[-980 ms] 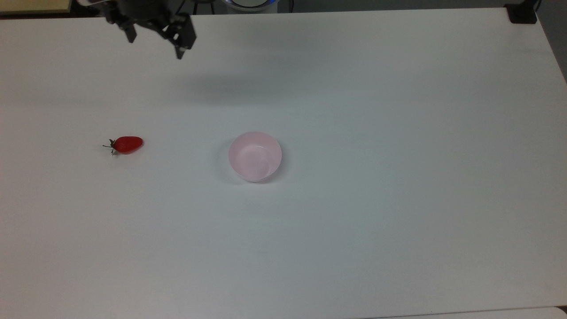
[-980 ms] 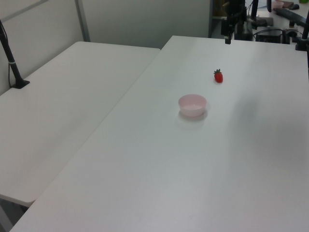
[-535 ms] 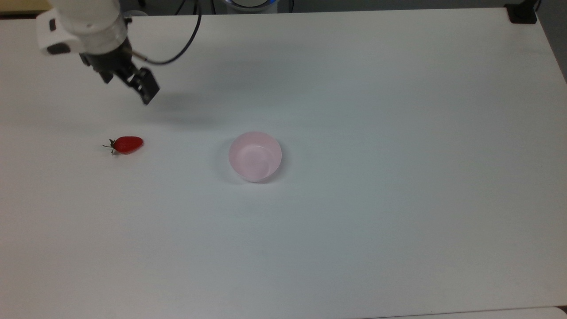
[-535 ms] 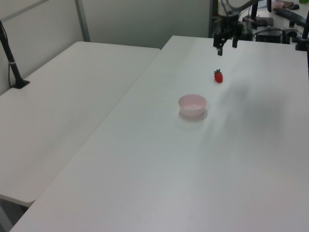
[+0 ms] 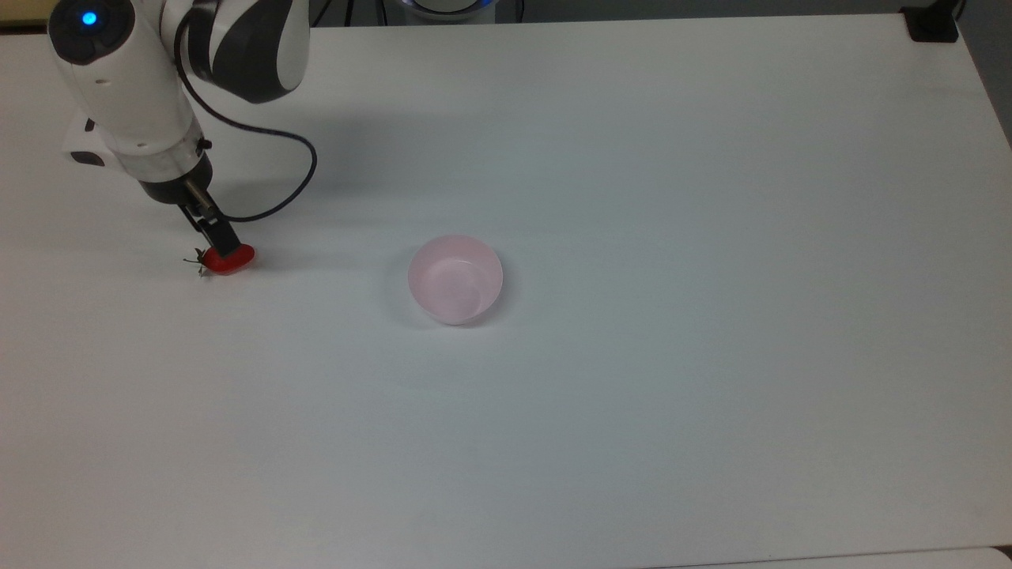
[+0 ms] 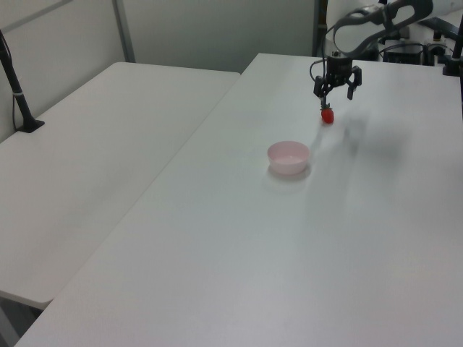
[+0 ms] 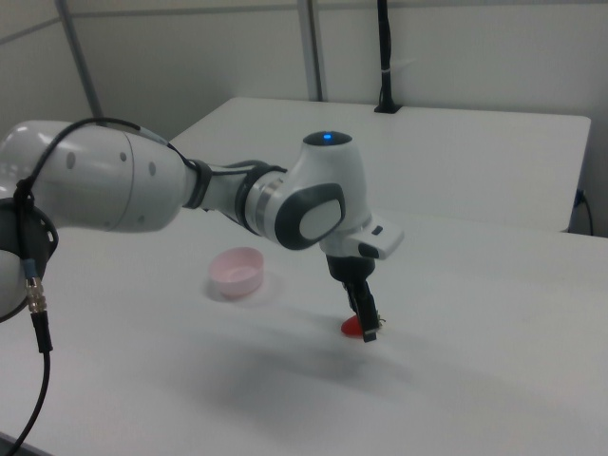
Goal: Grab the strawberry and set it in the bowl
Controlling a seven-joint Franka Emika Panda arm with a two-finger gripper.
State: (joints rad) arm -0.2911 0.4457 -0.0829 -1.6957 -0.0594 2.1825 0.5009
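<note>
Down from the table's far edge, the black two-finger gripper (image 6: 335, 94) now hovers above the small glossy red toy strawberry (image 5: 232, 260) (image 6: 328, 116) (image 7: 351, 327), fingers spread and gripping nothing. The strawberry lies on the white table (image 5: 632, 395), well apart from the pale pink translucent plastic bowl (image 5: 455, 278) (image 6: 289, 156) (image 7: 237, 271).

Red strawberry (image 5: 235, 258) lies on its side, well apart from the upright pale pink bowl (image 5: 455, 278)

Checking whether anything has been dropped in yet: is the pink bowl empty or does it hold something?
Empty. The bowl shows only its bare pink inside, and the strawberry lies on the table apart from it.
</note>
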